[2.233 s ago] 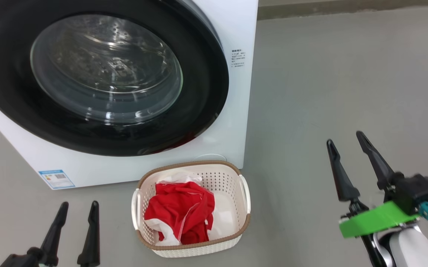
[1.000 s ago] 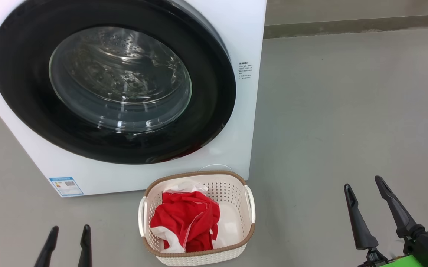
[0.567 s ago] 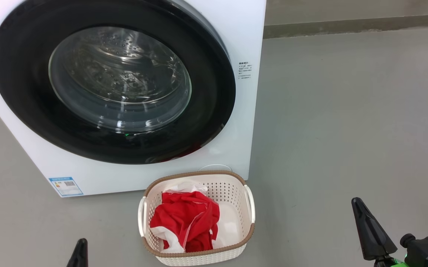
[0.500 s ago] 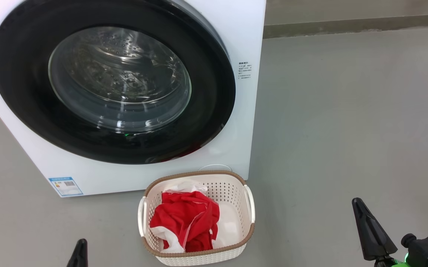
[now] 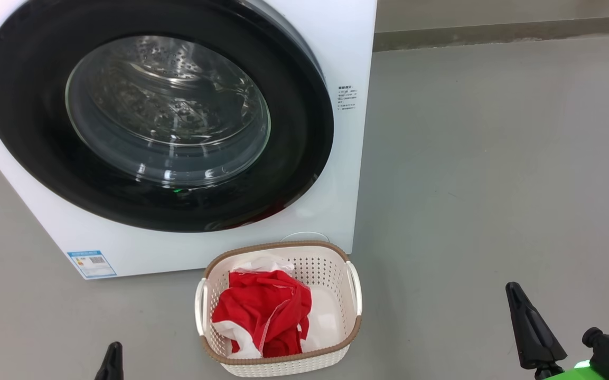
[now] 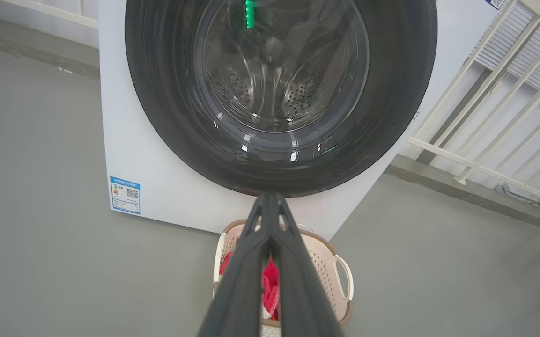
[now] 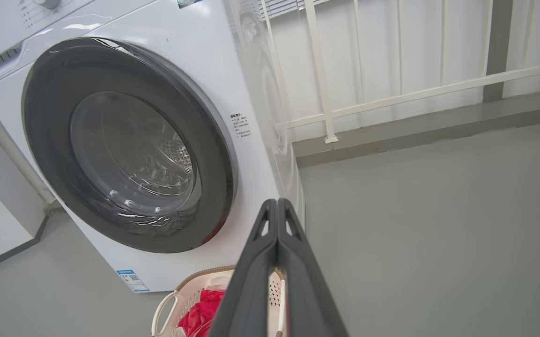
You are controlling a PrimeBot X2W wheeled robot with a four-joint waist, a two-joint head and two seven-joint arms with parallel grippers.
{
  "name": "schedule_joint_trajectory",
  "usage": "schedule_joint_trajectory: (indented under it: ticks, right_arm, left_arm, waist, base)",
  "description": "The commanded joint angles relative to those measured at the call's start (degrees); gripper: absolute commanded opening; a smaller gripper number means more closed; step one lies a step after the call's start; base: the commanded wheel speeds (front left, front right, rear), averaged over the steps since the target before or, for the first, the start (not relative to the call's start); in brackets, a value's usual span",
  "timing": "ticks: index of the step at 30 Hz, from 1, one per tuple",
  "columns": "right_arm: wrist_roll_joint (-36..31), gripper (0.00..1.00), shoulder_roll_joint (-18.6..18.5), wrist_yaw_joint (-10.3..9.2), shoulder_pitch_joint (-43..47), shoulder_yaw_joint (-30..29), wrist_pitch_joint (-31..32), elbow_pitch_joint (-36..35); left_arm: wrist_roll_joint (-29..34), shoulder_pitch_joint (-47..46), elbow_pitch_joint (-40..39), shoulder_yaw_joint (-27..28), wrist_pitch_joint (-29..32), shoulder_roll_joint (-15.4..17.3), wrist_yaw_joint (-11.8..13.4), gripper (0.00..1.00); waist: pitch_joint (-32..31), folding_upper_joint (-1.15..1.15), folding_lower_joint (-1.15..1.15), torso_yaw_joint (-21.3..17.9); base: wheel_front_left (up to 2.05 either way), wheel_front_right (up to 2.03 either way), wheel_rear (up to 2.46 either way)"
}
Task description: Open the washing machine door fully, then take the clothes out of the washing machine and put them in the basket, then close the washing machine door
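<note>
Both arms carry nothing, jaws pressed together: your left end effector (image 6: 270, 201) and right end effector (image 7: 277, 204). In the head view, the basket (image 5: 278, 247) holding the clothes (image 5: 262, 311) lies at 2 o'clock from the left one, the nearer arm. The washing machine door (image 5: 167, 105) looks shut, at 12 o'clock.

Reads "Hisense" in grey on the top-left panel of the washing machine (image 7: 195, 51), shows a blue label sticker (image 5: 92, 263) with a QR code low at the front's left corner and a small block of dark print (image 5: 347, 98) beside the washing machine door (image 5: 304, 137), both too small to read.
</note>
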Motion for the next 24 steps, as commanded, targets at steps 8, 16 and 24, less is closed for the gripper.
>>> schedule_joint_trajectory:
  ticks: [8,16,24]
  right_arm:
    - [6.35,0.00,-0.95,-0.02,-3.52,-0.25,1.30,-0.28]
    - [11.68,0.00,-1.01,-0.02,-4.48,-0.43,2.53,0.63]
    - [17.65,0.00,-1.04,-0.03,-5.57,-0.68,3.96,1.65]
  left_arm:
    - [-5.93,-3.11,-0.75,0.48,1.45,0.52,-0.10,0.00]
    - [-10.90,-4.05,-0.28,0.53,2.77,0.45,-0.12,0.00]
    - [-16.51,-5.12,0.24,0.59,4.25,0.37,-0.15,0.00]
  waist:
    - [0.17,0.00,-0.01,-0.11]
    - [0.33,0.00,-0.01,-0.22]
    - [0.52,0.00,-0.01,-0.34]
  base:
    - [0.00,0.00,0.00]
    - [0.00,0.00,0.00]
    - [0.00,0.00,0.00]
